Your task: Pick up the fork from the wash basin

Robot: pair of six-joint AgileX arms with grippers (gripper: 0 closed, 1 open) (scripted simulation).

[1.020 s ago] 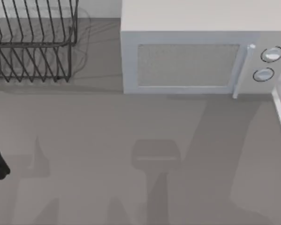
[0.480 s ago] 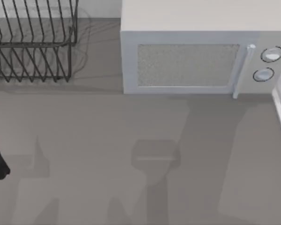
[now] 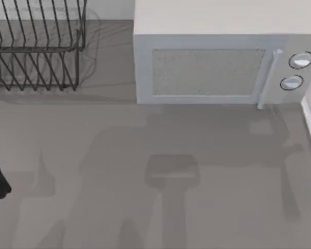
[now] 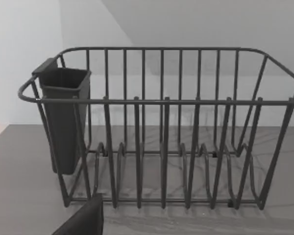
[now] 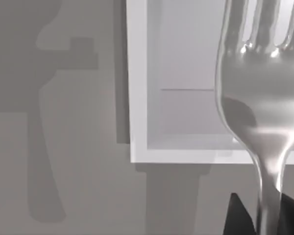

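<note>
The right tool (image 5: 264,215) grips the fork (image 5: 257,98) by its handle above the white wash basin (image 5: 137,98) — the left wrist view faces a wire dish rack (image 4: 161,127).

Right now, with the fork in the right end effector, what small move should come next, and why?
Probably lift straight up a little more without loosening the grip: the right end effector pinches the fork high on its handle, and the wash basin shows its white rim just beyond it.
</note>
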